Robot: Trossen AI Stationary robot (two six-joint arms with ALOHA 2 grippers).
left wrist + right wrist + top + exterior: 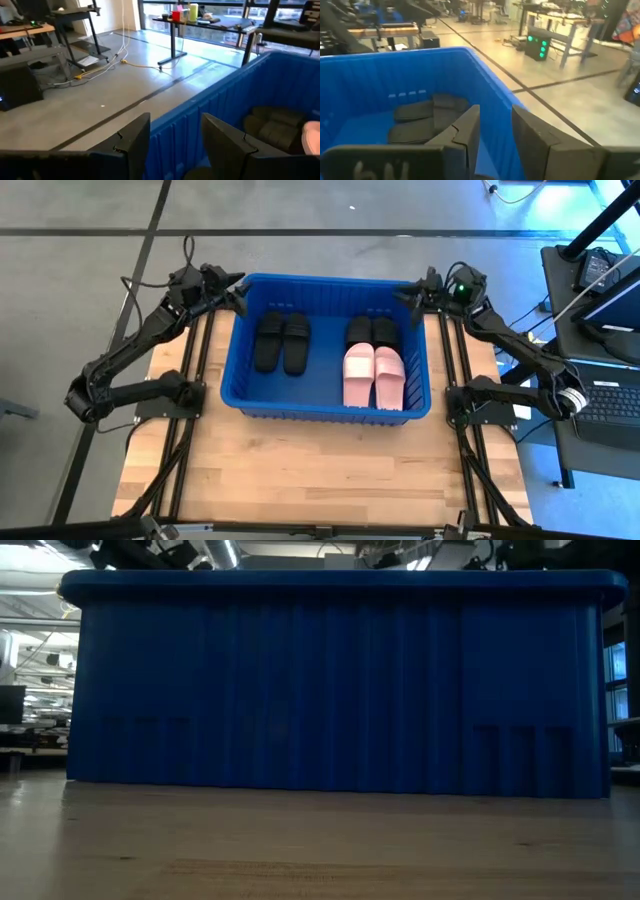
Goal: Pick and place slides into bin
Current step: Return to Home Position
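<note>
The bin (330, 406) is sitting in the middle of the desk (300, 470), and all six slides (296, 343) are lying inside it. One black pair (281, 342) is resting in the left half, a second black pair (372, 330) is at the far right, and the pink pair (374, 376) is lying right up against those on the near side. Each one's long axis is running front to back across the desk.

The left end effector (236, 293) is hovering at the bin's far left corner, fingers spread and holding nothing. The right end effector (409, 292) is mirroring it at the far right corner, fingers parted a little less and also empty. From both, the slides are lying below and inward, toward the near wall. The left arm is nearer the lone black pair and the right arm is nearer the pink pair.

No slide is showing on the bare desk, so I'm judging the loading done. What's coming looks like a pull-back clear of the rim, not another reach.
</note>
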